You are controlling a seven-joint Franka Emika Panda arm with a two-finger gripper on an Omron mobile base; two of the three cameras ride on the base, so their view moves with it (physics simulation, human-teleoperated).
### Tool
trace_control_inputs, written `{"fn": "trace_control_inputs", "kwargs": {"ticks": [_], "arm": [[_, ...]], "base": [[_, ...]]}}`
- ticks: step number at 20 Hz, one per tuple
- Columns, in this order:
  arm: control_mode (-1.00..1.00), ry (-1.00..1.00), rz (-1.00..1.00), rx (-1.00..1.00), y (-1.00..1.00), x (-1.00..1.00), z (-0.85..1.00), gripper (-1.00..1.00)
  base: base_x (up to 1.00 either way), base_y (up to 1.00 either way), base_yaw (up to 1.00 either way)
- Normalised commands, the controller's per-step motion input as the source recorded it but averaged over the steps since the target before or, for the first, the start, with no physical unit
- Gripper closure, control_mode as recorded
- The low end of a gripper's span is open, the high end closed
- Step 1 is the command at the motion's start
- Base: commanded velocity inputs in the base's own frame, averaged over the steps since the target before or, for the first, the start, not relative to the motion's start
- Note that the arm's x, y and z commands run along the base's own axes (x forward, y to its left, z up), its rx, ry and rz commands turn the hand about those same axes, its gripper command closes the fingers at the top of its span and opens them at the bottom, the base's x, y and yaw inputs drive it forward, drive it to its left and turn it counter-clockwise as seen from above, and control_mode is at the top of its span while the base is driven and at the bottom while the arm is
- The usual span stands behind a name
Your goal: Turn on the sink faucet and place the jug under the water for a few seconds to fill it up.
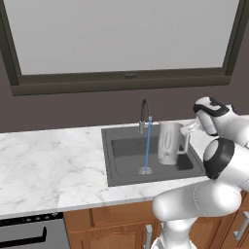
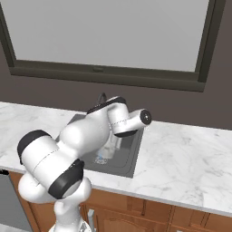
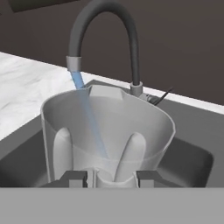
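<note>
The dark-grey gooseneck sink faucet (image 1: 144, 113) (image 3: 109, 26) is running. A thin blue stream of water (image 1: 147, 146) (image 3: 83, 94) falls straight to the drain of the dark sink (image 1: 125, 151) (image 2: 131, 156). The translucent grey jug (image 1: 168, 142) (image 3: 109, 127) hangs upright over the basin, just right of the stream and apart from it. My gripper (image 1: 187, 130) (image 3: 113, 178) is shut on the jug's loop handle from the right. In the hand view the stream shows through the jug's wall, beyond it. In the right base view my arm hides most of the basin.
A white marble counter (image 1: 48, 160) (image 2: 186, 149) runs on both sides of the sink. A dark wall with a wide window (image 1: 121, 34) rises behind it. The faucet's thin lever (image 3: 159, 97) sticks out at its base. Wooden cabinets (image 1: 112, 223) and a dark appliance (image 1: 29, 233) sit below.
</note>
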Motion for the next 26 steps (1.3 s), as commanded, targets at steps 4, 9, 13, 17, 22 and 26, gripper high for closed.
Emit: {"fn": "trace_control_inputs", "kwargs": {"ticks": [4, 9, 13, 17, 22, 26], "arm": [[-1.0, 0.0, 0.0, -0.02, 0.29, 0.14, 0.0, 1.0], [-1.0, 0.0, 0.0, -0.02, 0.26, 0.16, 0.0, 1.0], [-1.0, 0.0, 0.0, -0.02, 0.23, 0.08, 0.0, 1.0], [-1.0, 0.0, 0.0, -0.02, 0.22, 0.05, -0.01, 1.0], [-1.0, 0.0, 0.0, -0.02, 0.19, 0.03, -0.03, 1.0], [-1.0, 0.0, 0.0, 0.0, 0.12, 0.02, 0.0, 1.0]], "base": [[0.0, 0.0, 0.0], [0.0, 0.0, 0.0], [0.0, 0.0, 0.0], [0.0, 0.0, 0.0], [0.0, 0.0, 0.0], [0.0, 0.0, 0.0]]}}
